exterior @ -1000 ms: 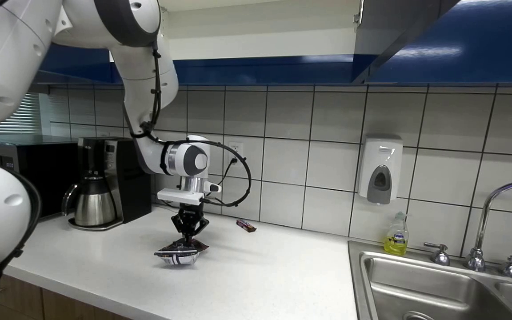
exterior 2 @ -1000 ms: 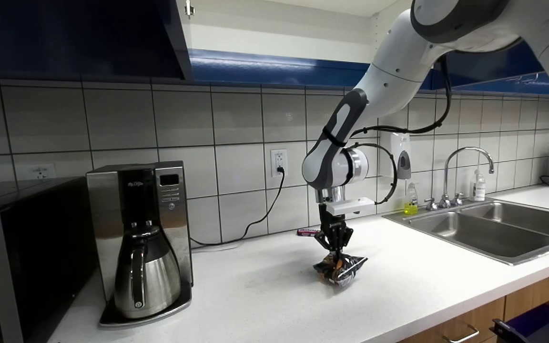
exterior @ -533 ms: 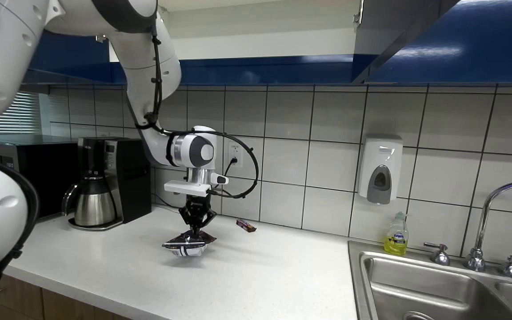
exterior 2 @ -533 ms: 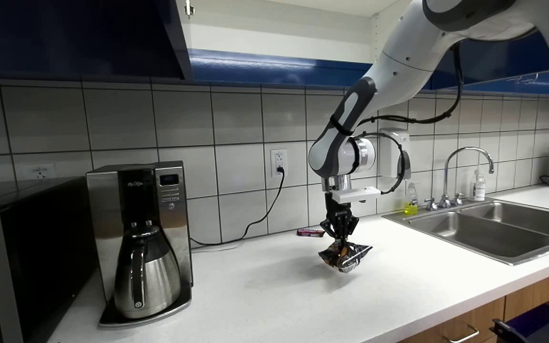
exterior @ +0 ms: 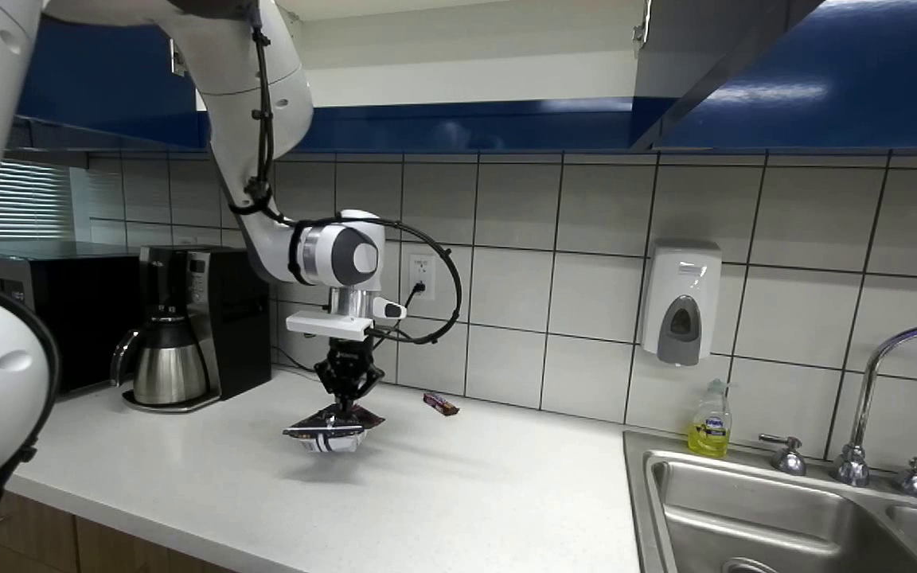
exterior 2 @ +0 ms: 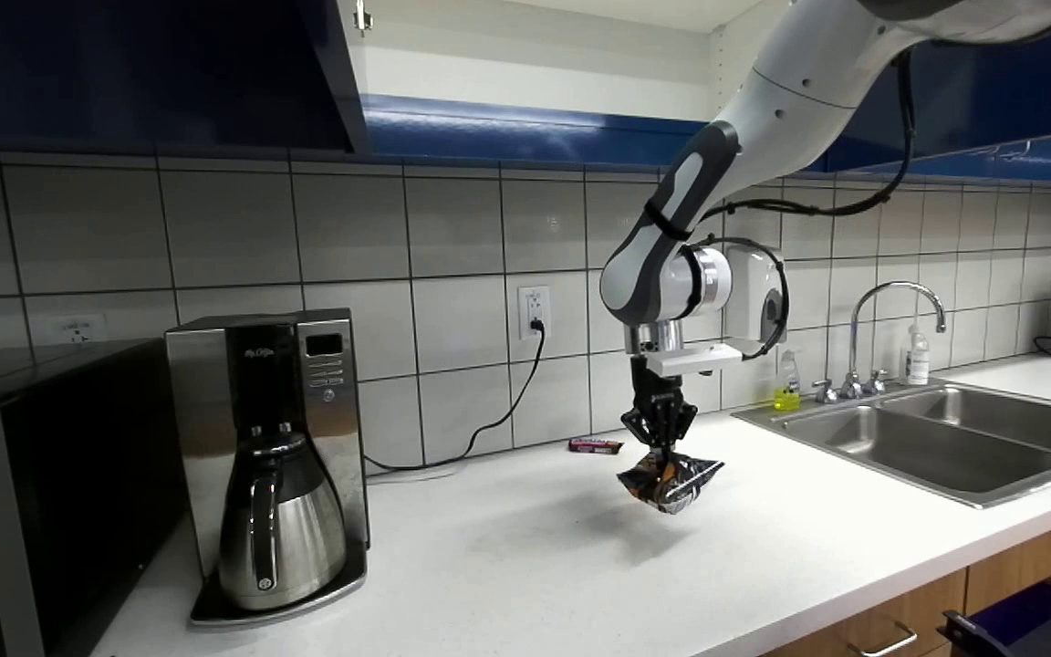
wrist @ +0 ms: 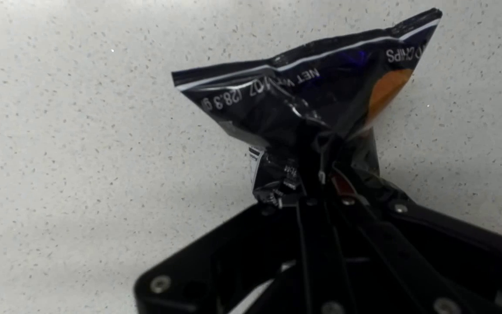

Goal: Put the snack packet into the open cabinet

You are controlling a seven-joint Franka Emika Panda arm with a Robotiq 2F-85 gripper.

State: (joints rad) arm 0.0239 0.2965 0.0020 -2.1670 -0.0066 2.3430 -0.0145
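The snack packet is a dark, crinkled foil chip bag with a silvery underside, in both exterior views and the wrist view. My gripper points down and is shut on the packet's pinched middle. The packet hangs a little above the counter, with its shadow below it. The fingertips are partly hidden in the foil folds. The open cabinet is above the tiled wall, with a white interior and a blue lower edge. It is well above the gripper.
A coffee maker and a black microwave stand on the counter. A small wrapped bar lies by the wall. A cord runs from an outlet. A sink and soap bottle are farther along.
My gripper has risen with the packet held in it, and the packet is higher above the counter. The upper arm has lifted and drawn back. Other objects have not moved.
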